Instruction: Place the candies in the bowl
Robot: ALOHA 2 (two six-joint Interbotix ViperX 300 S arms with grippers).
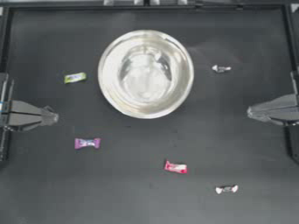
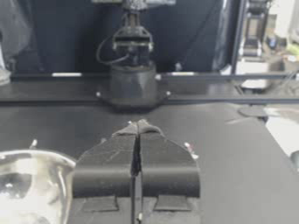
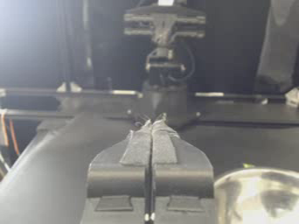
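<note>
tools (image 1: pixel 53 117) (image 1: pixel 250 112) closed, parked at table (image 1: pixel 134 192) sides

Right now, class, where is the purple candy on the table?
In the top view, the purple candy lies on the table's left side, below the parked left gripper and lower-left of the bowl.

No readable text or labels

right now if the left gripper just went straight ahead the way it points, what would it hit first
Probably nothing on the table: the left gripper, fingers shut, points across below the bowl and above the purple candy. The first thing in line looks like the right gripper opposite.
</note>
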